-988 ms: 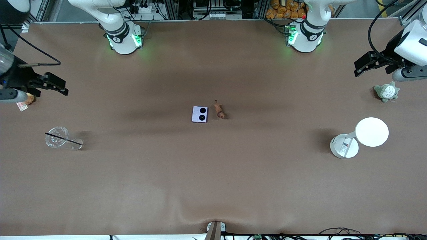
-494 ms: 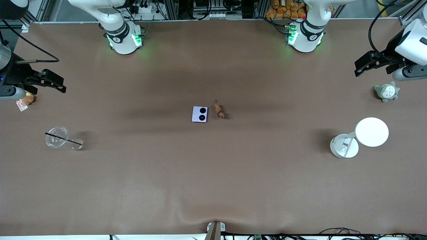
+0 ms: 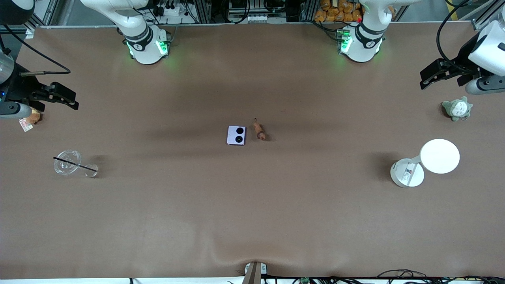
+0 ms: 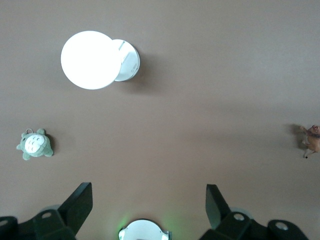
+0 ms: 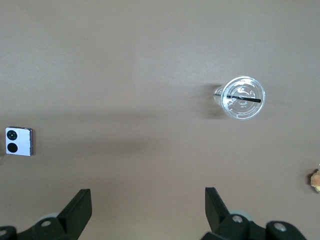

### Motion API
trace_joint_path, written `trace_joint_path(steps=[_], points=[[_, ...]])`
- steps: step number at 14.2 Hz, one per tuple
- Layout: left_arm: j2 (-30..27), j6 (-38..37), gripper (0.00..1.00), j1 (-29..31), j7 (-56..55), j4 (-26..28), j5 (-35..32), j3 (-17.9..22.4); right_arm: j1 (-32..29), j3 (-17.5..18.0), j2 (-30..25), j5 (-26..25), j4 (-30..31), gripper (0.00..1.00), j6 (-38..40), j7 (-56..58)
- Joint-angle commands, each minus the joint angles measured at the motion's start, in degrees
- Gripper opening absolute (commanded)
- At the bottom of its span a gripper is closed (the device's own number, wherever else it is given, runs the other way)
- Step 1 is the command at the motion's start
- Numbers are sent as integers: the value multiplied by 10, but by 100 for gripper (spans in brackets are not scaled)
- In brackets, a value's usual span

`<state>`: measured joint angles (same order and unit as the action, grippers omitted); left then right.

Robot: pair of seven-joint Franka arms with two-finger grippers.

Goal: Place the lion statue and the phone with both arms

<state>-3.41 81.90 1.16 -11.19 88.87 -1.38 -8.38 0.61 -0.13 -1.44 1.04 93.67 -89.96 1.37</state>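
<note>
The pale lavender phone (image 3: pixel 236 135) lies flat at the table's middle, its two black lenses facing up. The small orange-brown lion statue (image 3: pixel 259 130) lies just beside it, toward the left arm's end, not touching it. My right gripper (image 3: pixel 74 101) is open and empty, up over the right arm's end of the table. My left gripper (image 3: pixel 424 80) is open and empty, up over the left arm's end. The right wrist view shows the phone (image 5: pixel 19 141) far from the open right gripper (image 5: pixel 148 202). The left wrist view shows the lion statue (image 4: pixel 312 140) far from the open left gripper (image 4: pixel 148 202).
A clear cup with a black straw (image 3: pixel 68 162) lies at the right arm's end, with a round brown plush with a tag (image 3: pixel 33 117) near it. A grey-green plush (image 3: pixel 457 109) and a white round lamp (image 3: pixel 439 156) are at the left arm's end.
Both grippers have stayed in place at their own ends of the table. The phone and the lion statue have not moved.
</note>
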Motion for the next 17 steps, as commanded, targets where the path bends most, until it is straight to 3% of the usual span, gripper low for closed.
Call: trace_joint_path(steps=[1,17], points=[[5,-27,100,3,-3,-12,11,-1,-14,8,-1,-7,-1,100,7,7],[14,-38,100,15,-2,-10,7,0,-14,8,7,-6,9,100,22,7]])
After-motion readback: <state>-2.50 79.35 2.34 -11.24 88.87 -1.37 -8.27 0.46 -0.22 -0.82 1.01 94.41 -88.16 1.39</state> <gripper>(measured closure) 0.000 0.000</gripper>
